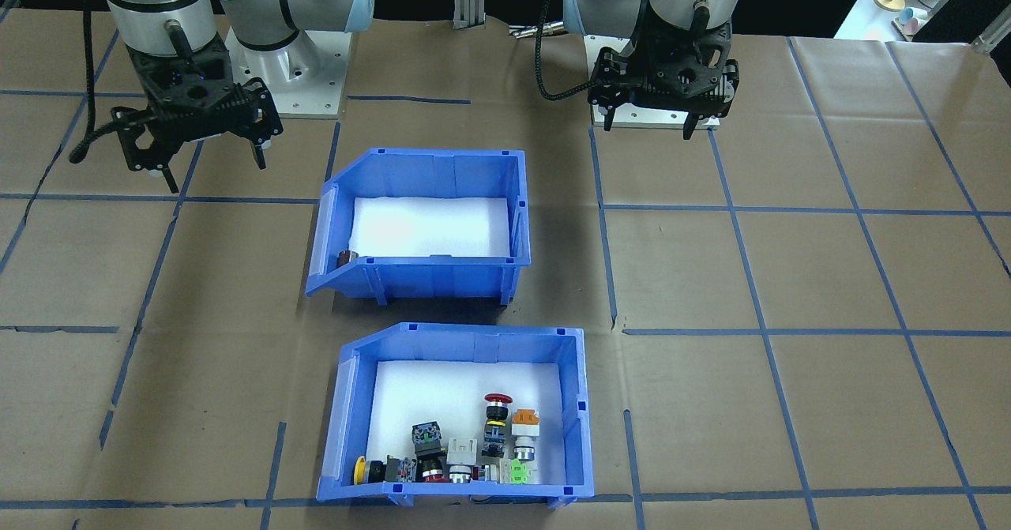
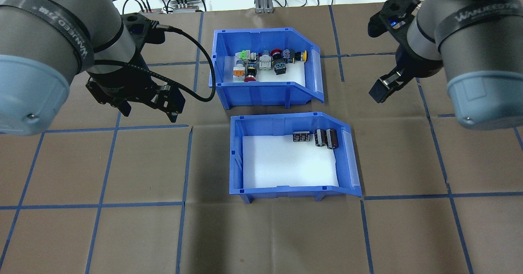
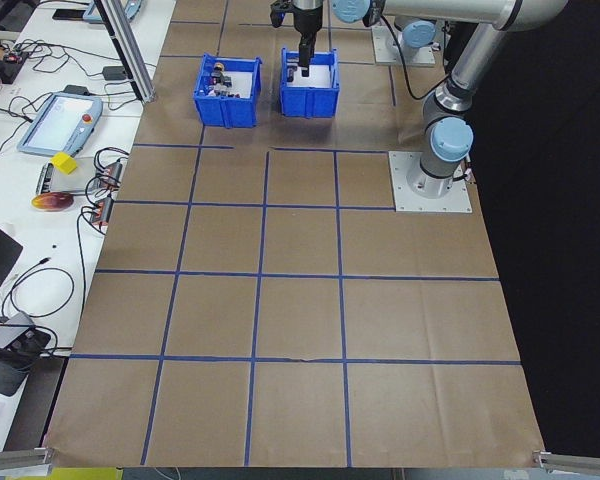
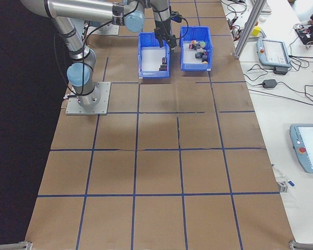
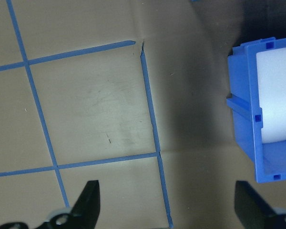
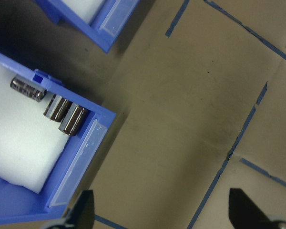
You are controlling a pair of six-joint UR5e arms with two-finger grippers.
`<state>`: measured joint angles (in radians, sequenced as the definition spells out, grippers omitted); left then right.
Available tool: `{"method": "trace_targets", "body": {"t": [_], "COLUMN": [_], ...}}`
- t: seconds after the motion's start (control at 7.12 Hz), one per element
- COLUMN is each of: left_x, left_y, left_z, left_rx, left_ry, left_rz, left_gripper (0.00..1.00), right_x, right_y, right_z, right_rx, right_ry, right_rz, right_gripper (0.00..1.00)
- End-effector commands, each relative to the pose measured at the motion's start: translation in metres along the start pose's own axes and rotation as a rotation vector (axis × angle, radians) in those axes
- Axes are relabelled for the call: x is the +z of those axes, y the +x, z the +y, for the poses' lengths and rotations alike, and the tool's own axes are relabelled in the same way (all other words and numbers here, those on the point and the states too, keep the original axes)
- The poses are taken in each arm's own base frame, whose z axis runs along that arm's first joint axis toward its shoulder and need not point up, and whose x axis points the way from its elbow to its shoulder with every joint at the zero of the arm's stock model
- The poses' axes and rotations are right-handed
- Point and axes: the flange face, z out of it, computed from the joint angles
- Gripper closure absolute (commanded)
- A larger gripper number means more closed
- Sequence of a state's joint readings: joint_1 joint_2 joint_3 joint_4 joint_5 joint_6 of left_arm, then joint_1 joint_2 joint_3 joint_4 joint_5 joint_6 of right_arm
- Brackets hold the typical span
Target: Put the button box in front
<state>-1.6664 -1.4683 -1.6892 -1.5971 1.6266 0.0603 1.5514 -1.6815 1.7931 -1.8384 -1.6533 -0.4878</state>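
The button box (image 2: 265, 67) sits at twelve o'clock on the table (image 2: 102, 163), its switches (image 2: 267, 59) heaped against the far wall. The second bin (image 2: 292, 155) lies just nearer me, holding dark cylinders (image 2: 326, 138). My left gripper (image 2: 149, 110) hangs at nine o'clock, jaws wide; my right gripper (image 1: 213, 163) at three, wide too, both empty.

Side views: both bins tiny, contents unreadable. Front view: near wall of second bin (image 1: 419, 277) hides dark cylinders (image 2: 326, 138). Left wrist view: bin cut off by right edge.
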Motion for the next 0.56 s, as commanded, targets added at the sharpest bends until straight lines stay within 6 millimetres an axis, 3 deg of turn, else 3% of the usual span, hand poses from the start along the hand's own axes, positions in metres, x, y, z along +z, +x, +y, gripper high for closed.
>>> {"method": "trace_targets", "body": {"t": [0.0, 0.42], "left_x": [0.001, 0.001], "left_y": [0.001, 0.001], "left_z": [0.002, 0.001], "left_rx": [-0.006, -0.014], "left_ry": [0.005, 0.015], "left_rz": [0.000, 0.000], "left_gripper": [0.01, 0.01], "right_x": [-0.027, -0.010], "right_y": [0.013, -0.001], "right_z": [-0.006, -0.001], "right_rx": [0.250, 0.488], "right_ry": [-0.043, -0.203], "right_rz": [-0.035, -0.155], "right_gripper": [0.00, 0.00]}}
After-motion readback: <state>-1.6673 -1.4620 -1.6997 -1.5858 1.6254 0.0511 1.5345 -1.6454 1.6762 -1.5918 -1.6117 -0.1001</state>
